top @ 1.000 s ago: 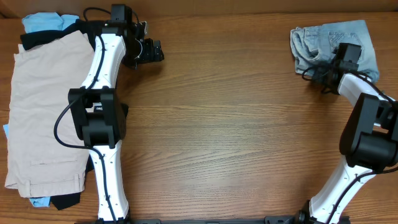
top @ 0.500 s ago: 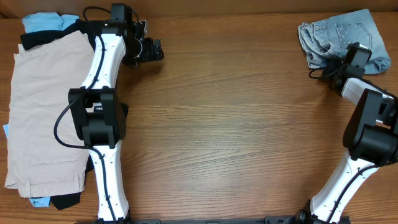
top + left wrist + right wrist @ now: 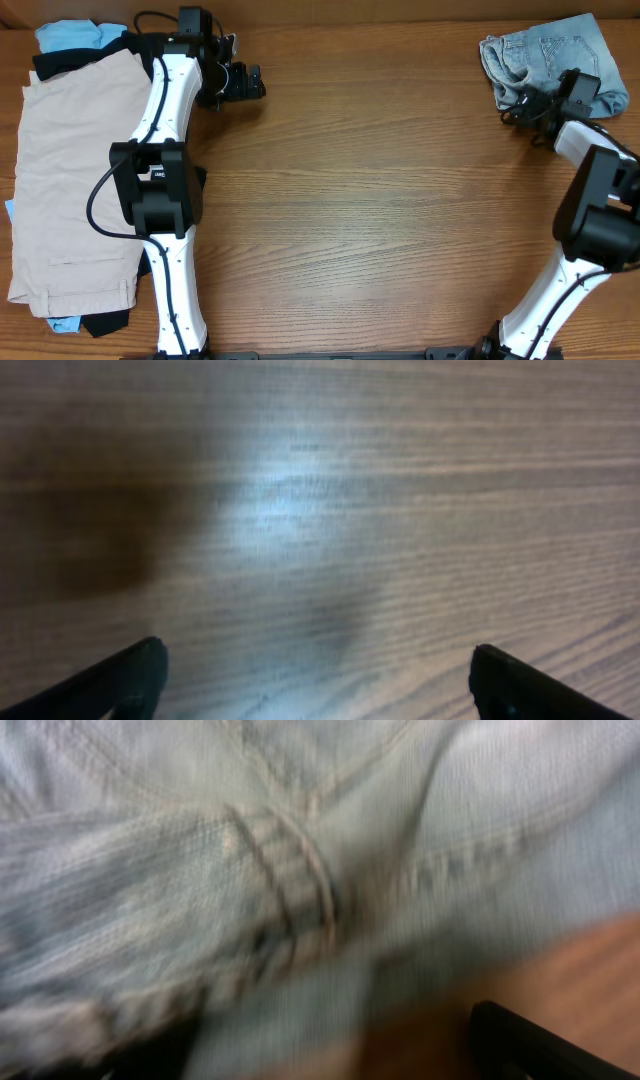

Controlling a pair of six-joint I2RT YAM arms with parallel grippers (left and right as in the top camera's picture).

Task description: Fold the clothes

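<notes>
Overhead, shorts: The pale denim shorts [image 3: 548, 55] are seen bunched at the far right corner of the table [image 3: 380, 200], well apart from the other clothes.
Overhead, stack: A beige garment [image 3: 75, 180] is laid flat on top of a pile along the left edge. A black garment [image 3: 70, 62] and a sky-blue garment [image 3: 65, 38] are seen peeking out from under it at the far end, and slivers of both colours are seen at the near end.
Overhead, left arm: The left gripper [image 3: 252, 84] is held over bare wood near the far right corner of the pile. No cloth is touched by it.
Overhead, right arm: The right gripper [image 3: 517, 108] is placed at the near left edge of the shorts. Whether cloth is touched cannot be told from this view.
Left wrist, jaws: Two dark fingertips [image 3: 125, 678] are seen in the lower corners, spread wide. Only wood grain and a soft patch of light are seen between them, so the jaws are parted and empty.
Right wrist, shorts: The view is filled by blurred denim, with a stitched seam [image 3: 300, 890] near the middle. A strip of wood is shown at the lower right.
Right wrist, jaws: One dark finger [image 3: 545, 1042] is seen at the lower right over the wood, and a dark blur lies at the lower left. The jaws are spread wide and no cloth is pinched.
</notes>
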